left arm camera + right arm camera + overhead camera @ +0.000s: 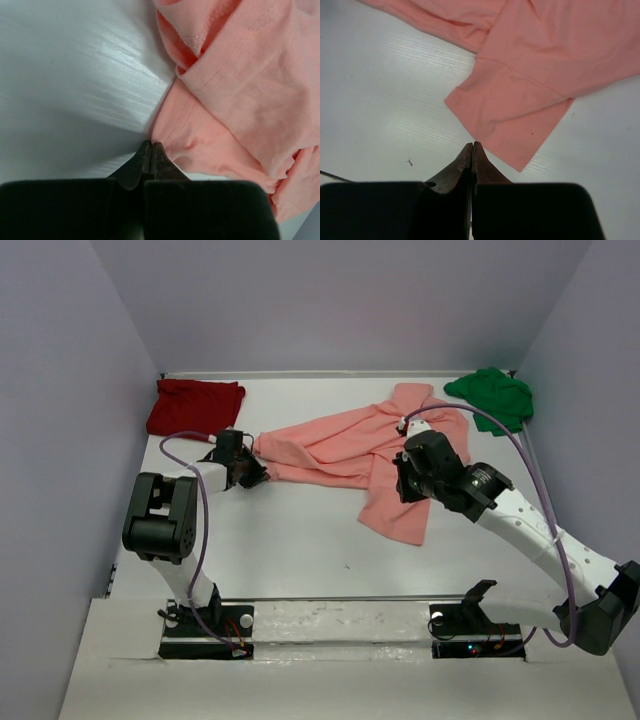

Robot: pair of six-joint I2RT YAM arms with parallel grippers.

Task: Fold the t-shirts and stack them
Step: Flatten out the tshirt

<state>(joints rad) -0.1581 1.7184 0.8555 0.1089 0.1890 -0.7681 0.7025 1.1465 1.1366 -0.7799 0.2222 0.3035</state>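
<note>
One salmon-pink t-shirt against left claw

Top external view: fixed high behind the arm bases, angled down, taking in the whole table. Left wrist view: close, looking past the left gripper at one end of the salmon-pink t-shirt; right wrist view: farther off, past the right gripper at a hemmed flap. All three share that shirt and tabletop.
</note>
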